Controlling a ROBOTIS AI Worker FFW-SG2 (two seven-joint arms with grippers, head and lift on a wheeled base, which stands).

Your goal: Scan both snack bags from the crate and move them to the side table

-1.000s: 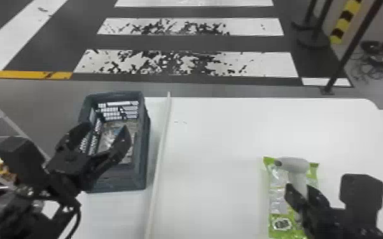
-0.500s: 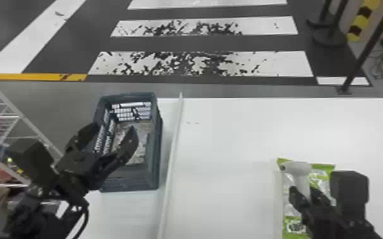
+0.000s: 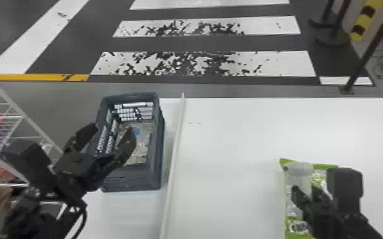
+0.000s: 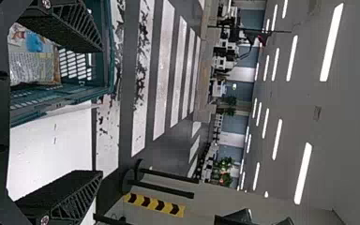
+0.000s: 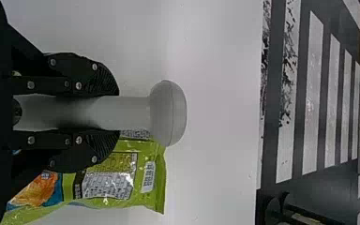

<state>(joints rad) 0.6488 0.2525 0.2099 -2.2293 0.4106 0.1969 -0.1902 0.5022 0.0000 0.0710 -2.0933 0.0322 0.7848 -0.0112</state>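
Snack bag [image 5: 110, 183] below right jaws closed on scanner [image 5: 166, 113]

Pincer [image 5: 115, 112] gripping scanner [image 5: 168, 113], green snack bag [image 5: 143, 180]

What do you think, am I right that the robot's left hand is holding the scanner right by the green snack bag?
Not quite: the right hand holds the scanner, as the right wrist view shows. The green snack bag is right by it.
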